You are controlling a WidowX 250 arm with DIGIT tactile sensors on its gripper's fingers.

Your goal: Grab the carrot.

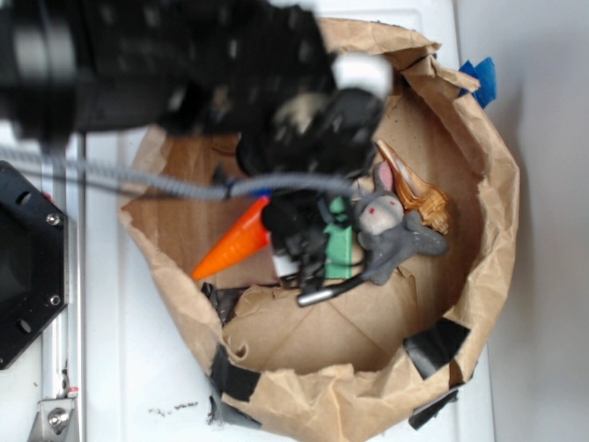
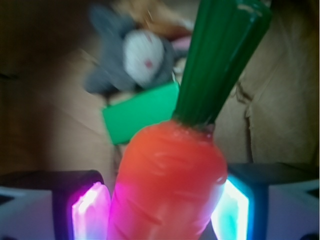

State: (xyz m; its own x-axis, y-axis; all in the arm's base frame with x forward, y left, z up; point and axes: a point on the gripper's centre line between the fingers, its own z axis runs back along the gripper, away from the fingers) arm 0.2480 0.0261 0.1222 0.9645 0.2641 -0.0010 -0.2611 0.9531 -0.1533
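Observation:
The carrot is bright orange and lies in the brown paper basket, its tip pointing lower left. My gripper reaches down over its thick end, which the black fingers hide. In the wrist view the carrot fills the space between the two lit pads, and its dark-green stem points up and away. The right pad presses on it, and the left pad sits right at its side. My gripper is shut on the carrot.
A green block lies just beyond the carrot. A grey plush rabbit and a brown striped seashell lie to the right. The basket's crumpled walls ring everything. A black frame stands at the left.

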